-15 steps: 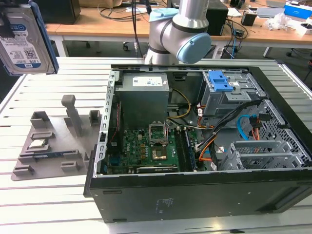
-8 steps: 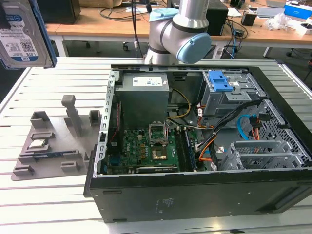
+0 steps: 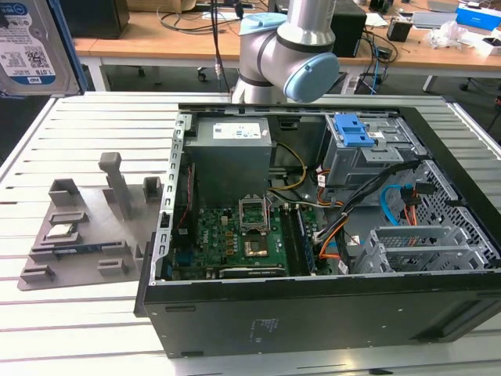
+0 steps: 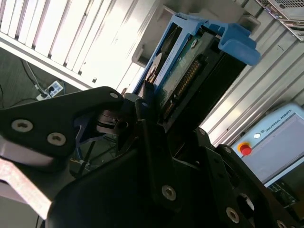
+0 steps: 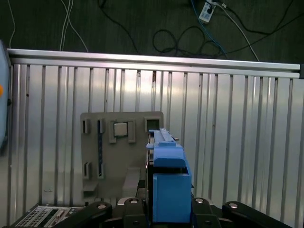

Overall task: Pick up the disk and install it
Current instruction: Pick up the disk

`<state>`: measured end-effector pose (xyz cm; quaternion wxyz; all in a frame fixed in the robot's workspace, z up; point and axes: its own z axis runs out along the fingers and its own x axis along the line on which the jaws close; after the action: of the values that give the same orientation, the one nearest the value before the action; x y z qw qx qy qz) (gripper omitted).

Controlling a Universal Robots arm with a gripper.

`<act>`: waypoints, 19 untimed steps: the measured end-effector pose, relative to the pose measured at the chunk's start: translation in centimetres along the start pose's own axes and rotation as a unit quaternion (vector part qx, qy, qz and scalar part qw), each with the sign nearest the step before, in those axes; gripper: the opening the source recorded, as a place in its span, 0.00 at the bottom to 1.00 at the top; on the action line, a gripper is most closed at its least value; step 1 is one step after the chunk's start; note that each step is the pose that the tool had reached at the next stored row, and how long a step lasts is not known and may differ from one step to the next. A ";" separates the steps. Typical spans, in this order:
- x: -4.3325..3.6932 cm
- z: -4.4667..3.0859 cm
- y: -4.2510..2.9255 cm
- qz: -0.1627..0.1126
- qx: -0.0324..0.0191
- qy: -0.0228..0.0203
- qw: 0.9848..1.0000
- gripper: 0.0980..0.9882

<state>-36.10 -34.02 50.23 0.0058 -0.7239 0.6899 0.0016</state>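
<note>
The disk [image 4: 183,78], a silver hard drive in a blue plastic carrier frame, is held edge-on between the black fingers of my gripper [image 4: 171,123], which is shut on it. In the first wrist view the blue carrier [image 5: 168,175] stands upright above the gripper [image 5: 166,209], high over the slatted table. In the exterior view the labelled face of the disk [image 3: 31,47] shows large at the upper left, lifted well off the table.
A grey fixture tray [image 3: 78,251] with a small square chip [image 3: 61,232] lies on the table at the exterior view's left. The open computer case [image 3: 313,313] holds a motherboard, cables and a grey drive cage with a blue latch [image 3: 356,133]. The arm [image 3: 286,47] rises behind the case.
</note>
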 end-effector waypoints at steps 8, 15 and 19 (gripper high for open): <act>-0.02 -1.85 -0.05 0.000 0.000 0.000 1.000 0.30; -0.04 -3.13 -0.10 0.000 0.000 0.000 1.000 0.30; -0.05 -3.76 -0.11 0.000 0.000 0.000 1.000 0.30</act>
<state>-36.02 -34.00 53.99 0.0058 -0.7239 0.6899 0.0017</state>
